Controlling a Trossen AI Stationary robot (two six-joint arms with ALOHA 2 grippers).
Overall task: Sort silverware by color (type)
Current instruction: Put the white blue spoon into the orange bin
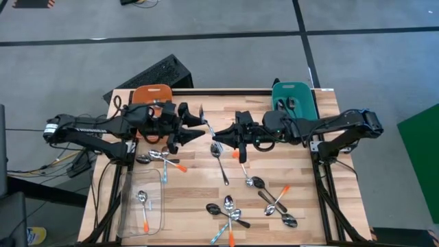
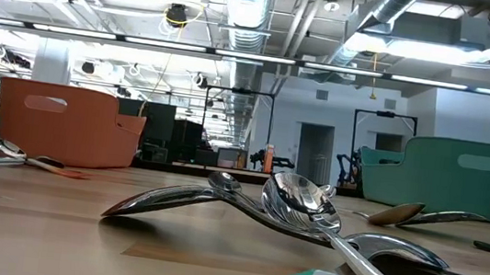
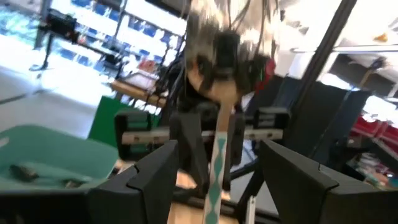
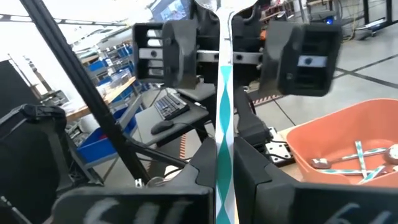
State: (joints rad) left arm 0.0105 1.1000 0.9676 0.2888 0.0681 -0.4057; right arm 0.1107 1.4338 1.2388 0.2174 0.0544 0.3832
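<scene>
Most spoons still unsorted: roughly ten loose on the counter (image 1: 302,165), clustered from 5 to 7 o'clock, a few more near 9. Sorted so far: some teal-striped spoons in the orange bin (image 4: 348,146) at 11 o'clock, something dark in the green bin (image 1: 295,99) at 1 o'clock, one spoon in the clear tray (image 1: 127,213) at 8. At centre, right hand (image 1: 218,139) clenched on a teal-striped spoon (image 4: 224,112), held toward the left hand (image 1: 199,134), spread wide around it, not yet grasping. Apparently a handover midway.
</scene>
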